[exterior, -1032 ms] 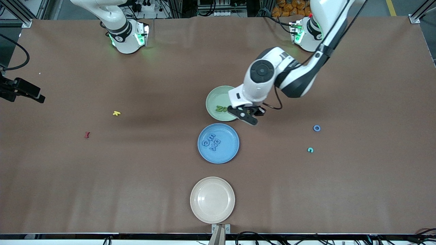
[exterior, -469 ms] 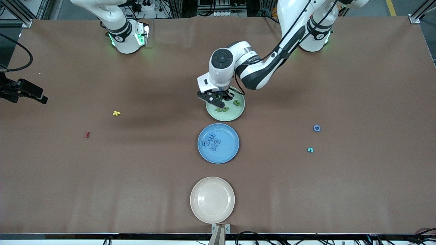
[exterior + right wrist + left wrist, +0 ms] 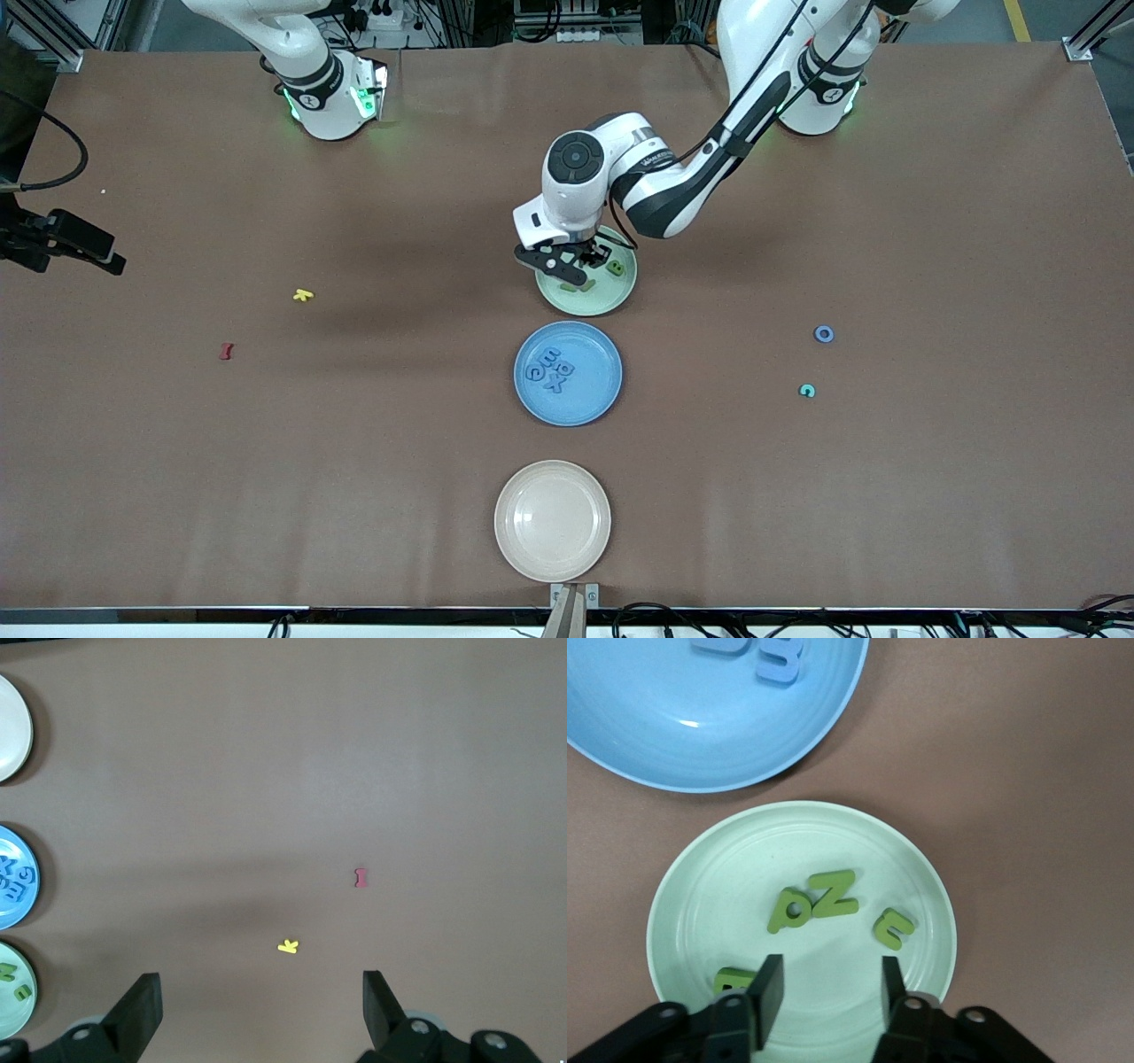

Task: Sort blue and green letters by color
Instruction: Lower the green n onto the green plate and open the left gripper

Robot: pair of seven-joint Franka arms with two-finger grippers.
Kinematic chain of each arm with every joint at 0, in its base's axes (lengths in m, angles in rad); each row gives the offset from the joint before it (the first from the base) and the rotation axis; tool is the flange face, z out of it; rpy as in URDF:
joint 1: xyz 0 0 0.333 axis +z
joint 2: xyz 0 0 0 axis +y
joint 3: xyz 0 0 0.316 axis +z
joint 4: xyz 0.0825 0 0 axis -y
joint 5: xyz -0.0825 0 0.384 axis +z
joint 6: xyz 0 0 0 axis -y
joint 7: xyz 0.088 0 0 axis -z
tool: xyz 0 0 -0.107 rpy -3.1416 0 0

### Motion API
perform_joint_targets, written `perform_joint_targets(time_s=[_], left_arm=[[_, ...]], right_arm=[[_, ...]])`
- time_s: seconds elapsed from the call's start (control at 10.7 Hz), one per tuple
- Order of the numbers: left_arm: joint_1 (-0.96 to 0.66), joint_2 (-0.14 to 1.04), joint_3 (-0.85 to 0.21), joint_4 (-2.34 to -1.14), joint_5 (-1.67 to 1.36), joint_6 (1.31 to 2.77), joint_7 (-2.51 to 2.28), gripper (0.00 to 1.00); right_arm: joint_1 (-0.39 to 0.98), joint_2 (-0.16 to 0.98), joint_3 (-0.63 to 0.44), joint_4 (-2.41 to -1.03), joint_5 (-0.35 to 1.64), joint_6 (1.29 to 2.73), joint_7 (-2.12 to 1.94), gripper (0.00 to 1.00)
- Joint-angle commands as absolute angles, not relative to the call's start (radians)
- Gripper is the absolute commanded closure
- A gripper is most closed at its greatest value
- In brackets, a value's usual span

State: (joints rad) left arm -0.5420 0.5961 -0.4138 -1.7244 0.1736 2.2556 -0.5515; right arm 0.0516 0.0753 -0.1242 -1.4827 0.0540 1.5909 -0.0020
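Cream plate [image 3: 552,520]: nearest the front camera, nothing on it.
Blue plate [image 3: 568,373]: next one farther from the camera, in line with the cream plate; it carries the blue letters [image 3: 551,369], bunched together toward the right arm's end of the dish. In the left wrist view only its rim [image 3: 780,771] and two of those letters show.
Blue ring letter [image 3: 824,334]: flat on the table toward the left arm's end, well apart from every plate.
Teal letter [image 3: 807,390]: on the table near the blue ring, a little nearer the camera.
Yellow letter [image 3: 303,295]: on the table toward the right arm's end.
Dark red letter [image 3: 226,351]: near the yellow one, nearer the camera.
Green plate [image 3: 586,285]: farthest of the three plates; it holds the green letters [image 3: 824,901], four in the left wrist view, a touching pair mid-plate, one just beside them and one partly hidden under a fingertip.
Left gripper [image 3: 571,261]: low over the green plate, fingers [image 3: 767,997] apart with nothing between them; the mid-plate pair lies just clear of the fingertips.
Right gripper [image 3: 257,1010]: up over bare table at the right arm's end, jaws spread wide, nothing held; this arm waits.
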Motion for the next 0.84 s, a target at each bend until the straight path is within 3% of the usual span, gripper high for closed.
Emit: perform_joint_targets(time_s=[0.0, 0.28, 0.75], left_arm=[[-0.551, 0.563, -0.378, -1.707, 0.202, 2.250, -0.574, 0.00], [-0.511, 0.442, -0.316, -1.713, 0.201, 2.204, -0.571, 0.00], [-0.329, 0.230, -0.324, -1.709, 0.192, 1.962, -0.558, 0.00]], right_arm=[[0.051, 0.074, -0.120, -1.494, 0.043, 1.609, 0.002, 0.00], [0.046, 0.075, -0.120, -1.494, 0.041, 1.609, -0.002, 0.00], [0.046, 0.087, -0.120, -1.494, 0.023, 1.635, 0.000, 0.00]])
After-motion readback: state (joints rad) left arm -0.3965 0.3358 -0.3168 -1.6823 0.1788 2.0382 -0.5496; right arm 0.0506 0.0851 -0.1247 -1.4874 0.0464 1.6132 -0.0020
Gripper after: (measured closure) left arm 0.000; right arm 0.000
